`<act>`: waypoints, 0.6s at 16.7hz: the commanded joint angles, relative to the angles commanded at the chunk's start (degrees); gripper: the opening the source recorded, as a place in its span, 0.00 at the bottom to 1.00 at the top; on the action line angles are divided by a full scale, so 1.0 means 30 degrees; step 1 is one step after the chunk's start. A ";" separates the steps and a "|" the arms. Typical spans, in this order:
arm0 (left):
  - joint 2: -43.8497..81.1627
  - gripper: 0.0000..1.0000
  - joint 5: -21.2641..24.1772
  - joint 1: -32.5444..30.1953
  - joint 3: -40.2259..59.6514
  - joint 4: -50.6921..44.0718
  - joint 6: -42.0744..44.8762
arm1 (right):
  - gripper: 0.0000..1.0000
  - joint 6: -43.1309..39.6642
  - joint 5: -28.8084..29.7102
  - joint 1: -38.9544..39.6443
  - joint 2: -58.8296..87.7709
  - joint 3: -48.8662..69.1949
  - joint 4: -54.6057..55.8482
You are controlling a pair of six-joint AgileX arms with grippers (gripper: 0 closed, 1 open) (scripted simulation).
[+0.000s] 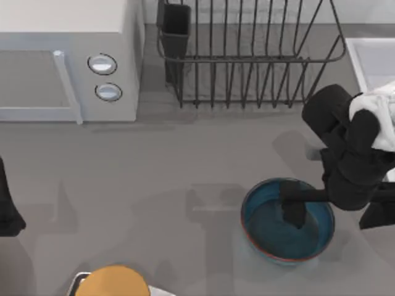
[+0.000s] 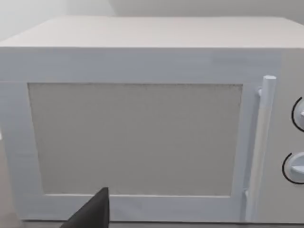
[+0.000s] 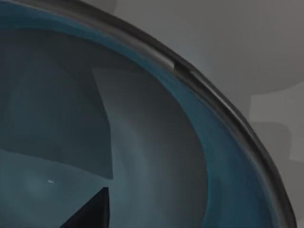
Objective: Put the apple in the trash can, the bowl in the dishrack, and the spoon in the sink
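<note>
One large dark metal wire dishrack (image 1: 247, 55) stands at the table's far edge, right of the white two-knob microwave box (image 1: 68, 61); the round deep-blue glazed bowl (image 1: 288, 222) rests on the grey table (image 1: 154, 172) nearer, apart from it. Right pincer (image 1: 293, 209) reaches inside the bowl, whether clenched I cannot tell; judged best: pinch the reddish rim (image 3: 190, 71) firmly, lift level, clear the rack's bars. Left arm (image 1: 7, 206) is parked at the table's left edge.

Grey table (image 1: 185, 160), white microwave (image 1: 62, 68)

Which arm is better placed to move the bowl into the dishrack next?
The right. Its claw already hangs inside the bowl, and the dishrack stands behind it. The left arm sits parked at the table's left edge, facing the microwave.
</note>
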 joint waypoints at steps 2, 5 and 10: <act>0.0000 1.00 0.0000 0.0000 0.0000 0.0000 0.0000 | 1.00 0.0000 0.0000 0.0000 0.0000 0.0000 0.0000; 0.0000 1.00 0.0000 0.0000 0.0000 0.0000 0.0000 | 0.85 0.0000 0.0000 0.0000 0.0000 0.0000 0.0000; 0.0000 1.00 0.0000 0.0000 0.0000 0.0000 0.0000 | 0.47 0.0000 0.0000 0.0000 0.0000 0.0000 0.0000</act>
